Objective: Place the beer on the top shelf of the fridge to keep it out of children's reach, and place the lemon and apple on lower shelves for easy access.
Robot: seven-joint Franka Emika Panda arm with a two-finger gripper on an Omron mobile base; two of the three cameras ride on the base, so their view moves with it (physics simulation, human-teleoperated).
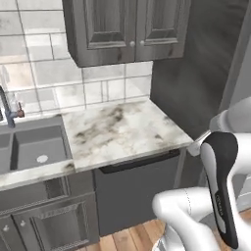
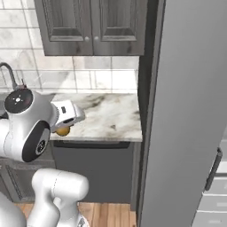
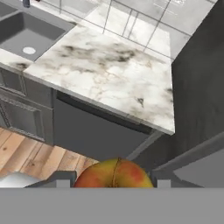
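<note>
The end effector [image 3: 113, 183] held the apple [image 3: 113, 174] above the wood floor [image 3: 39, 153], off the marbled desk [image 3: 109, 78], between the sink [image 3: 26, 33] and the fridge [image 2: 186, 115].

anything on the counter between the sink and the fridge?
Bare marble counter between sink and fridge, in both base views; the apple sits in the gripper.

One apple [image 3: 113, 174], one sink [image 1: 37, 149], one faucet [image 1: 6, 110], one marble counter [image 1: 122, 130] and two upper cabinet doors [image 1: 105, 24].
</note>
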